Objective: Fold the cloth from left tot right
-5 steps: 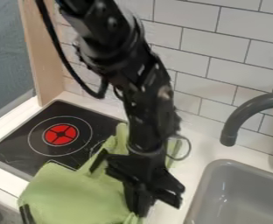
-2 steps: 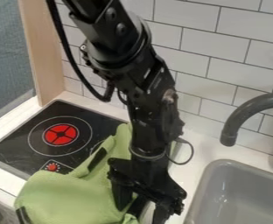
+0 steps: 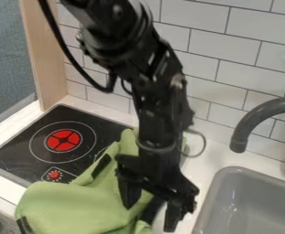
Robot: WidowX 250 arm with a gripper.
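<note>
The gripper [image 3: 153, 206] hangs over the right part of the green cloth [image 3: 71, 205], low in the camera view. Its two fingers stand apart, one over the cloth and the other to the right, over the white counter. The cloth lies bunched and creased across the stove's front right corner and the counter. Black strips show on it, one near its middle [image 3: 101, 166], and another at its lower left edge. A dark strip also lies between the fingers; whether it belongs to the cloth I cannot tell. The arm hides part of the cloth's right side.
The black stove [image 3: 29, 157] with a red burner mark is at the left. On the right are a grey sink [image 3: 213, 201] and a dark faucet [image 3: 249, 125] arching over it. A tiled wall [image 3: 249, 73] rises behind the counter.
The gripper's fingers have opened from close together. The cloth's upper left edge has sunk, uncovering the red stove knob.
</note>
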